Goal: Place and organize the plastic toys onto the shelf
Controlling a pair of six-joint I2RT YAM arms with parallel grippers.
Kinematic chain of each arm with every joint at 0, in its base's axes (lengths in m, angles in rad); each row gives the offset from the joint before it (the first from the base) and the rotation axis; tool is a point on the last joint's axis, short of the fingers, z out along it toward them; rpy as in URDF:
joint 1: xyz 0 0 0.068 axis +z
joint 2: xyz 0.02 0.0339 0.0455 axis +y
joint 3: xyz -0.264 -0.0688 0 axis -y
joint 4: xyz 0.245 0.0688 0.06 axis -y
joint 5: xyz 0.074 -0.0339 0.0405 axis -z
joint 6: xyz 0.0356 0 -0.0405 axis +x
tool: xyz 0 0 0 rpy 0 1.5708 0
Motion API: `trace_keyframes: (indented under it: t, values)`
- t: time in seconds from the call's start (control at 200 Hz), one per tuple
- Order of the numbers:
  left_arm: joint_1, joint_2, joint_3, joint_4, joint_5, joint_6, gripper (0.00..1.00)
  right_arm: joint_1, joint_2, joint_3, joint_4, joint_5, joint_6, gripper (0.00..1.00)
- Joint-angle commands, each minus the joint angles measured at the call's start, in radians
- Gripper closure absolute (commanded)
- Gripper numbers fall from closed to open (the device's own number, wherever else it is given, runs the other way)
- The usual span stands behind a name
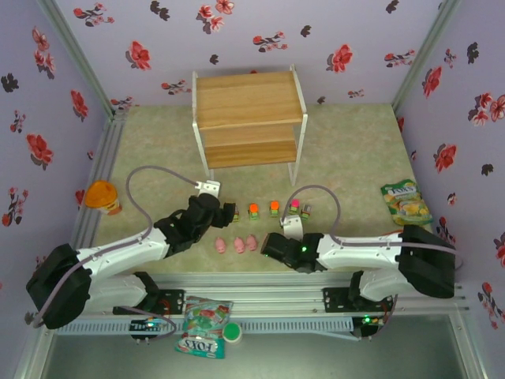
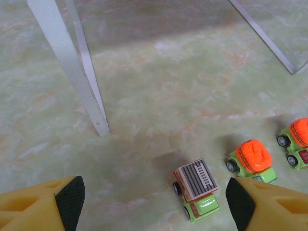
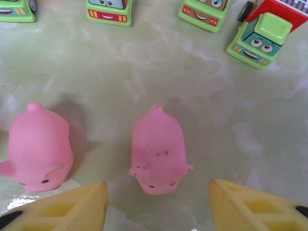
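Right fingers [image 3: 62, 207] stand open around a little pink plastic pig [image 3: 159, 151]; left fingers [image 2: 33, 207] open too. Squeezed, the round pig might pop away.

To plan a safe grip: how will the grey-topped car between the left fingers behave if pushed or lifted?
The grey-topped car stands on wheels, so a nudge along its length would probably roll it. It looks like small hard plastic, likely light and stiff.
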Motion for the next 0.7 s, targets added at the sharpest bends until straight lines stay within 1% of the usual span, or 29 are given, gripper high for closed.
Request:
trace_keyframes:
  t: [0.0,0.12,0.4,0.555,0.695]
  values:
    - [-0.007,0.007,0.027,-0.011,0.001,0.005,0.19,-0.015,0.024,0.021,0.028,-0.008,-0.028,0.43]
    - [-0.007,0.007,0.028,-0.012,0.002,0.006,0.19,-0.025,0.038,0.019,0.044,-0.006,-0.029,0.46]
    - [-0.006,0.015,0.032,-0.012,0.002,0.006,0.19,-0.051,0.027,-0.014,0.08,-0.01,-0.021,0.5]
    - [-0.007,0.025,0.036,-0.015,0.001,0.003,0.19,-0.053,0.039,-0.027,0.096,-0.019,-0.012,0.5]
    - [-0.006,0.03,0.039,-0.02,0.001,0.002,0.19,-0.055,0.014,-0.06,0.096,-0.008,0.01,0.5]
